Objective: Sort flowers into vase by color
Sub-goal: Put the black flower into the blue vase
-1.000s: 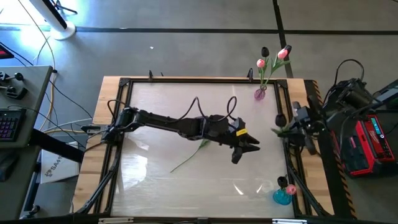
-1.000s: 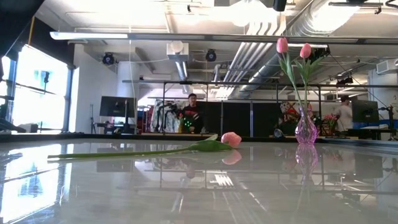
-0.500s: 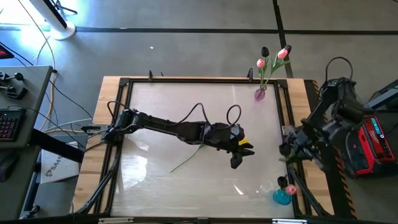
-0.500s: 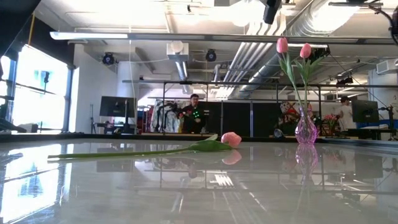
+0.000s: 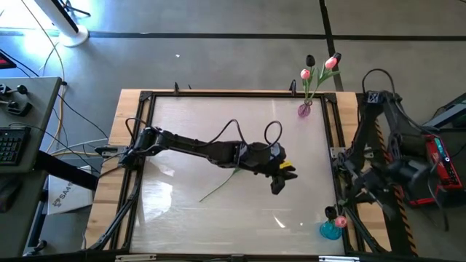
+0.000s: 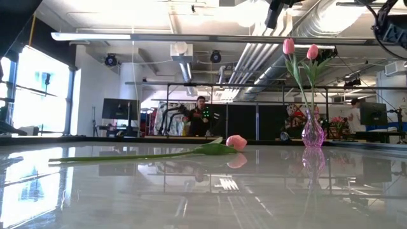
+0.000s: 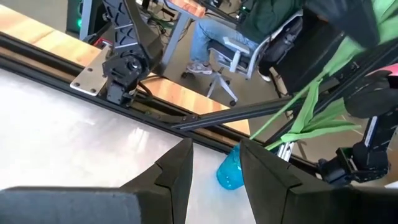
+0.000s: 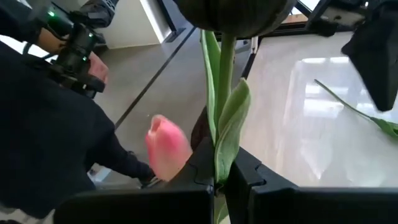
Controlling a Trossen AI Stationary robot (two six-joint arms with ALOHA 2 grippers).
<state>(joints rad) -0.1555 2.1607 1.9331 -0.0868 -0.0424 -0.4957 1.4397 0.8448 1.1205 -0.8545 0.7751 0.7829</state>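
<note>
My left gripper (image 5: 282, 177) hangs with its jaws apart over the middle of the table (image 5: 182, 218), beside a pink flower (image 6: 236, 142) lying there. My right gripper (image 8: 222, 180), at the frame's right edge, is clamped on a dark-headed flower (image 8: 224, 93) above the blue vase (image 5: 330, 230).

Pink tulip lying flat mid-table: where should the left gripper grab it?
Probably mid-stem, from straight above. The tulip lies flat, its thin stem bare on the table, diagonal; leaves bunch near the head. Set the open left gripper across the stem.
</note>
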